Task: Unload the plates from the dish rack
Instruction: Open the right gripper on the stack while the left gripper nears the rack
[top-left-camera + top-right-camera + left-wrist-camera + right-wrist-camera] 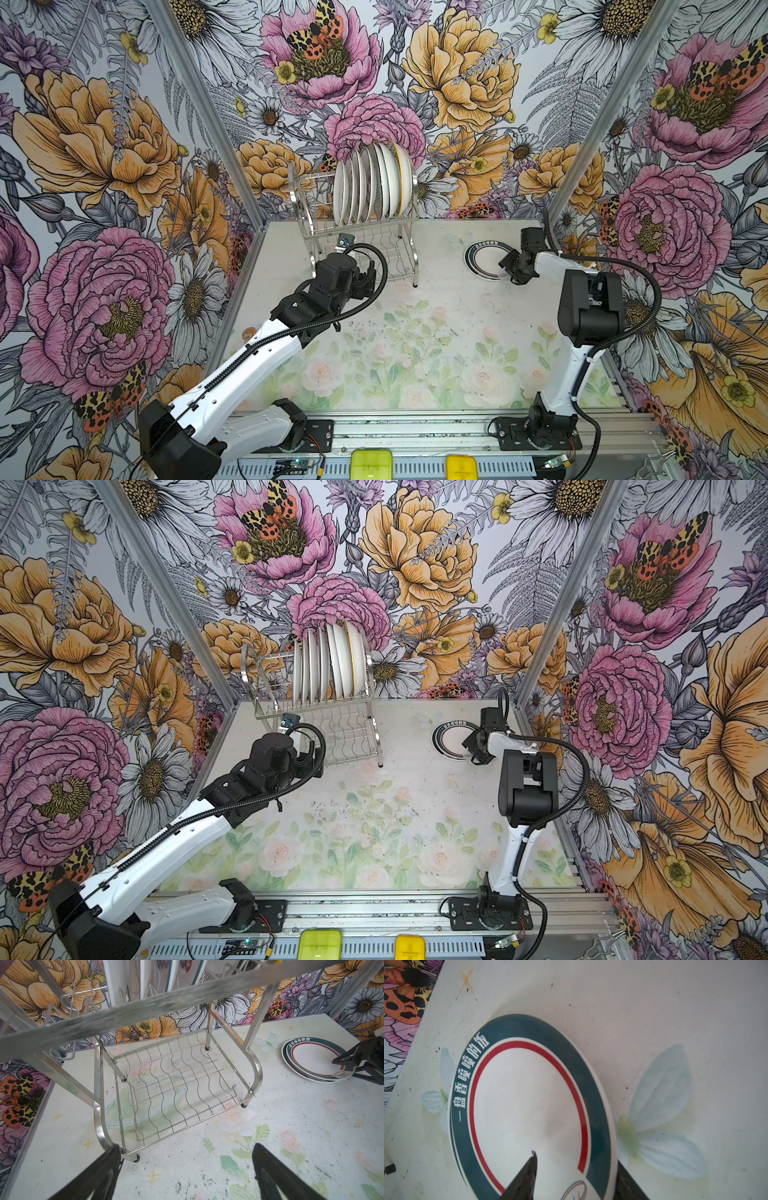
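Note:
The dish rack (300, 195) (249, 669) stands at the back of the table, with several white plates (374, 183) (328, 663) upright in its upper tier. Its wavy-wire lower shelf (176, 1088) is bare. Two plates with dark teal rims and red rings (484, 259) (449, 739) (311, 1059) (525, 1095) lie stacked flat at the back right. My right gripper (505, 270) (349, 1073) (576, 1158) straddles the top plate's rim, jaws spread, one finger over it and one outside. My left gripper (368, 276) (186, 1147) is open and holds nothing, high at the rack's front.
Floral walls close in the table on three sides. A metal rail (415, 432) carrying both arm bases runs along the front edge, with a green box (371, 463) and a yellow box (461, 465) below it. The floral tabletop (415, 340) stretches between the arms.

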Available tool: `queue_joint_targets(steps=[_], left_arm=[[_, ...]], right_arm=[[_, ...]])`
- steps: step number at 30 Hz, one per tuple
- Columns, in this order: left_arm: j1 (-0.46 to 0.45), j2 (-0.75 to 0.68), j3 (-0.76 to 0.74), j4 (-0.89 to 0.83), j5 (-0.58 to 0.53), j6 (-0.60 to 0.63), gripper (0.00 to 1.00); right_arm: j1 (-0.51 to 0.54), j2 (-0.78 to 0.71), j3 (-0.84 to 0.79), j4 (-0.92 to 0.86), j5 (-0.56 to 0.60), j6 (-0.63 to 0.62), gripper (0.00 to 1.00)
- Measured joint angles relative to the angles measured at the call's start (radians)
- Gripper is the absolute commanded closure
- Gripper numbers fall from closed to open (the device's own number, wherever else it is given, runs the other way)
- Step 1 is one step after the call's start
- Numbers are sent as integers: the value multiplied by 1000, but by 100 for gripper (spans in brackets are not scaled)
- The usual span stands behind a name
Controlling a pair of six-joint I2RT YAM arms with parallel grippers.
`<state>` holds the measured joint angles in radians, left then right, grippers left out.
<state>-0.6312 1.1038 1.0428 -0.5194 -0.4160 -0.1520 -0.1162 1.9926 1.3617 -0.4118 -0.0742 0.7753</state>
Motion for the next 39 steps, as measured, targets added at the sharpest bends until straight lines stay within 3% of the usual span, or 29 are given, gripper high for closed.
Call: queue_joint_targets(steps=[15, 19, 32, 39], left_arm=[[26, -18, -9, -2, 1, -19, 1], [27, -18, -9, -13, 3, -33, 1], [47, -68, 34, -98, 2, -103, 1], [106, -79, 107, -164, 19, -142, 1]], right_arm=[[20, 0, 1, -28, 0, -26, 24], [20, 1, 10, -42, 0, -41, 11], [49, 79, 110, -98, 5, -98, 8], [77, 97, 167, -169, 51, -164, 7]])
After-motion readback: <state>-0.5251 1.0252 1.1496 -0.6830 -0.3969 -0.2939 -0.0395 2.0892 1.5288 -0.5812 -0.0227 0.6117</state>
